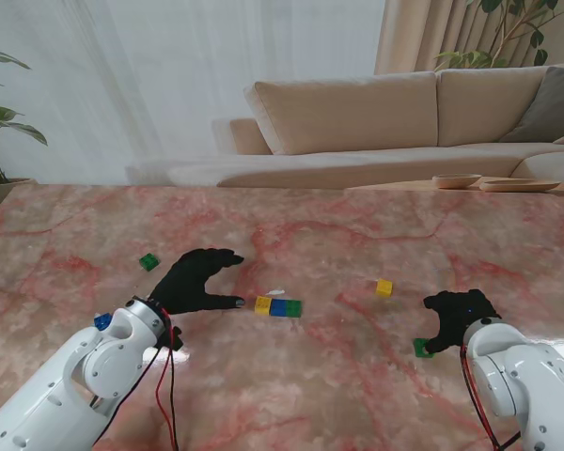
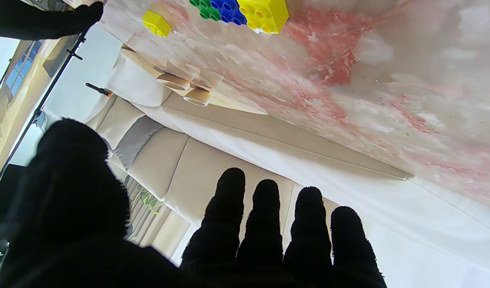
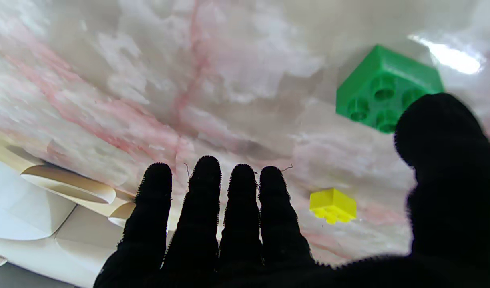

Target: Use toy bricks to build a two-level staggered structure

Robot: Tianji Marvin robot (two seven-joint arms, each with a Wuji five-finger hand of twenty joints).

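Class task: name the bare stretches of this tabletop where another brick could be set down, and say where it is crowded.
Bare marble lies between the yellow-blue-green brick row and the lone yellow brick, and across the far table toward the sofa. It is crowded where the left hand nears the row, and where the right hand meets a green brick.

Beige sofa [image 1: 395,117] behind table, white curtain [image 1: 169,75], bright daylight.
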